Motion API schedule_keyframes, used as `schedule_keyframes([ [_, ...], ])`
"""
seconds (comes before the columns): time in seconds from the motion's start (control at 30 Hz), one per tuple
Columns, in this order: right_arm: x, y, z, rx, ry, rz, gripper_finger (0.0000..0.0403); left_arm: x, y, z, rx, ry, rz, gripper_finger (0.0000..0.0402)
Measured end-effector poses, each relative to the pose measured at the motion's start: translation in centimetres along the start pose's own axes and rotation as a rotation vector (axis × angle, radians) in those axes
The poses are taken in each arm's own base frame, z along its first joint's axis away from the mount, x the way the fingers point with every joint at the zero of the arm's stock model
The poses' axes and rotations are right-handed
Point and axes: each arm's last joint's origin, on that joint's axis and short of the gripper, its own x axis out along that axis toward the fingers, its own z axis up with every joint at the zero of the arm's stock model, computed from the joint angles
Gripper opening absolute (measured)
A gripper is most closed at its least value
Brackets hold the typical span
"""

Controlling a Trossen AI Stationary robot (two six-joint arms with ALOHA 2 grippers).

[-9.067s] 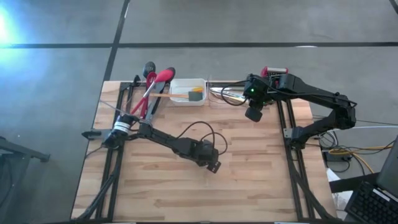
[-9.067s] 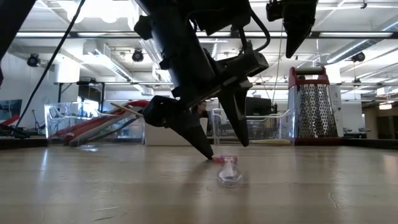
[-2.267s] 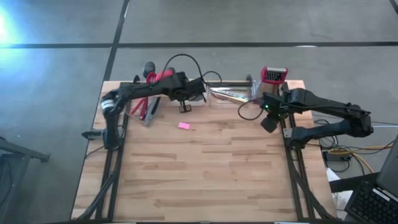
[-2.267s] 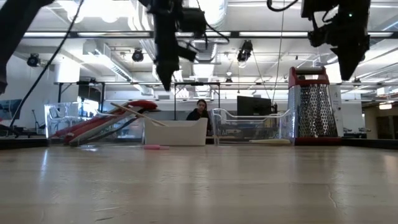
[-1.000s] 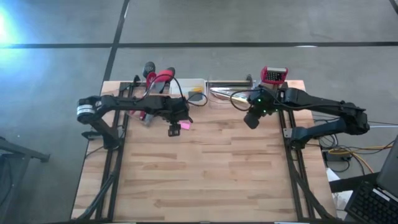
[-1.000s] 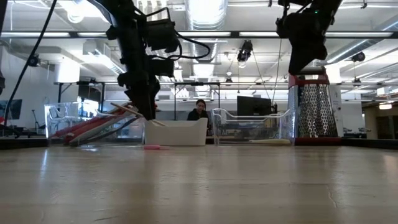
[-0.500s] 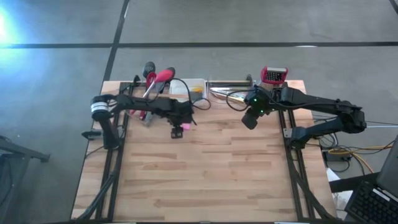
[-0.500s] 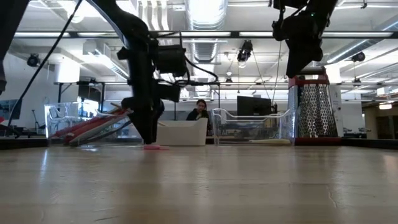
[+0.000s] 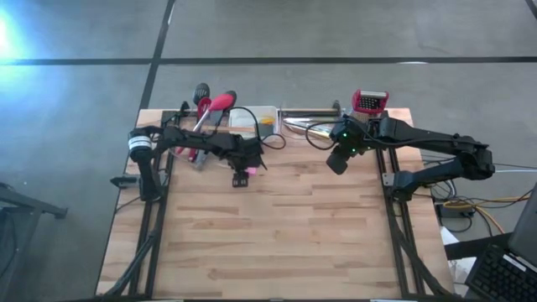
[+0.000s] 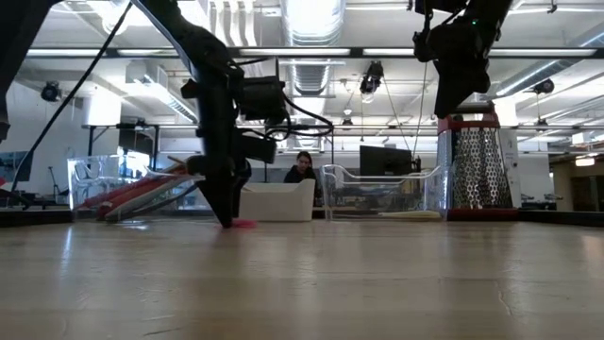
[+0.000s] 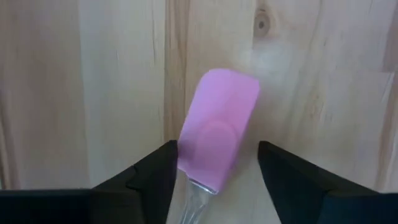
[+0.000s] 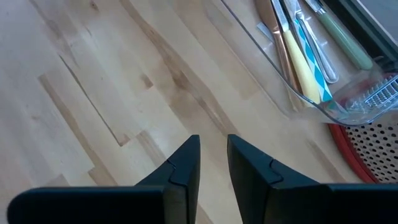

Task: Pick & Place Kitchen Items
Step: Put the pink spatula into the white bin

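A small pink spatula [image 11: 217, 143] with a clear handle lies flat on the wooden table [image 9: 277, 226], left of centre near the far bins. It also shows in the high view [image 9: 250, 170] and the low view [image 10: 243, 224]. My left gripper [image 11: 217, 152] points down over it, open, with one finger on each side of the pink head, down near the tabletop [image 10: 226, 221]. Whether the fingers touch the head, I cannot tell. My right gripper [image 12: 213, 149] hangs high over the table's far right [image 9: 337, 164], its fingers a narrow gap apart with nothing between them.
Along the far edge stand a clear bin of red and black spoons [image 9: 201, 126], a white tray [image 9: 256, 117], a clear bin of pale-handled knives [image 12: 298, 56] and a red-topped grater [image 10: 477, 161]. A person sits in the room beyond [image 10: 304, 168]. Bare wood fills the near half.
My left gripper has moved from near the table's middle toward the far bins, shifting a little toward the table's left, and now straddles the pink spatula's head. The spatula has also moved toward the far bins.
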Motion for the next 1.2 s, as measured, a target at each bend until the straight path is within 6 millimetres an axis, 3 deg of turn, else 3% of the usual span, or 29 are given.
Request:
schedule_keyframes([
  [0.17, 0.0, 0.0, 0.0, 0.000, -0.001, 0.000, 0.0065, 0.1, 0.1, 0.2, 0.003, -0.016, 0.029, 0.0156],
  [0.33, 0.0, 0.0, 0.0, 0.000, -0.001, 0.000, 0.0065, 0.0, 0.3, 0.5, -0.003, -0.037, 0.055, 0.0033],
  [0.63, 0.0, 0.0, 0.0, 0.000, 0.002, 0.000, 0.0078, -1.4, 0.1, 1.3, 0.001, -0.018, 0.046, 0.0028],
  [0.9, 0.0, 0.0, -0.1, -0.023, 0.005, 0.001, 0.0071, -6.2, 0.7, 3.6, 0.024, -0.001, 0.114, 0.0028],
  [1.2, 0.0, 0.0, -0.1, -0.027, 0.008, 0.000, 0.0061, -11.3, 3.1, 6.5, 0.097, -0.095, 0.380, 0.0028],
])
